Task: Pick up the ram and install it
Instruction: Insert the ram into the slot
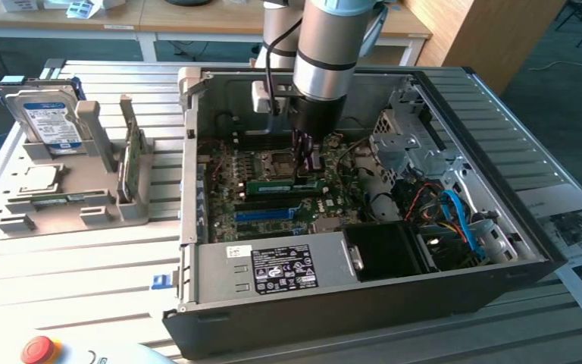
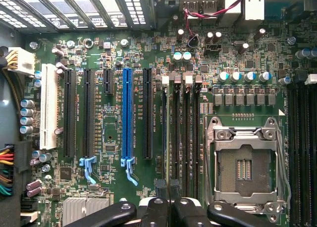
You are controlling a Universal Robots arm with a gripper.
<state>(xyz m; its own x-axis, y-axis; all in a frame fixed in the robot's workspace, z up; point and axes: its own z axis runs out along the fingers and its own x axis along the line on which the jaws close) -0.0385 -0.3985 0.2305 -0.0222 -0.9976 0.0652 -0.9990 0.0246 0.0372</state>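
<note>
The ram (image 1: 269,186) is a thin green stick standing on edge in a memory slot of the motherboard, beside the CPU socket (image 1: 281,161), inside the open computer case (image 1: 372,303). My gripper (image 1: 305,168) reaches straight down from the arm onto the stick near its middle, its fingers shut on the top edge. In the wrist view the ram (image 2: 165,138) shows edge-on as a thin pale green line along the slot nearest the blue slot (image 2: 127,113). The gripper (image 2: 168,192) sits closed over that line. Whether the stick is fully seated I cannot tell.
On the exterior view's left, a grey holder (image 1: 69,212) carries a hard drive (image 1: 51,121), an upright green card (image 1: 127,152) and a square chip (image 1: 39,178). Cables (image 1: 453,212) and the drive cage (image 1: 402,144) crowd the case's right side. A red button (image 1: 40,349) sits near the front.
</note>
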